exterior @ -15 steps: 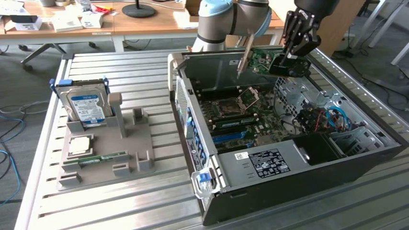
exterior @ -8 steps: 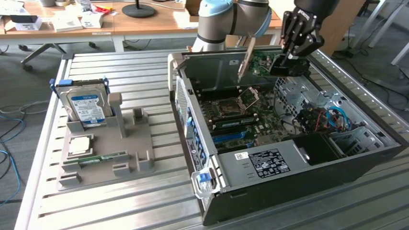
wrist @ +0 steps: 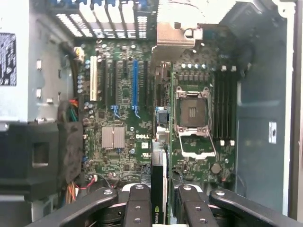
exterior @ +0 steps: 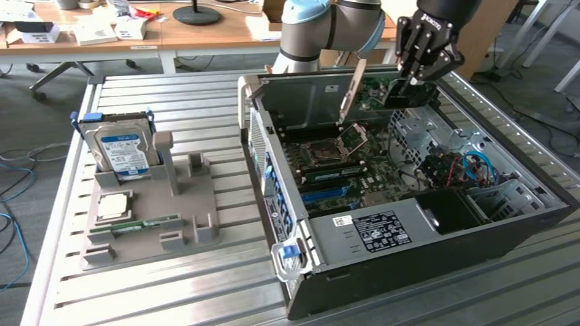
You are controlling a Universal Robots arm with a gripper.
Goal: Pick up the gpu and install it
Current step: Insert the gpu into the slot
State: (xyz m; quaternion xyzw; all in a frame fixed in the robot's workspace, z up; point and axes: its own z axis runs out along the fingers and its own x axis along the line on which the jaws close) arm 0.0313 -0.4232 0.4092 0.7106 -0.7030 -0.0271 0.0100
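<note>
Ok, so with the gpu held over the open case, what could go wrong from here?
The claw grips the gpu by one thin edge, so it may tilt or slip when pressed down. In the wrist view the card sits between the blue slot and the CPU socket; coming down off line could strike the socket instead of seating.

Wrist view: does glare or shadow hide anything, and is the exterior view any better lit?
Wrist view: the metal bracket near the socket is blown out white, the black shroud dark but still clear; the gpu in the gripper is lit well enough. Exterior view: even light, mild sheen on the table.
</note>
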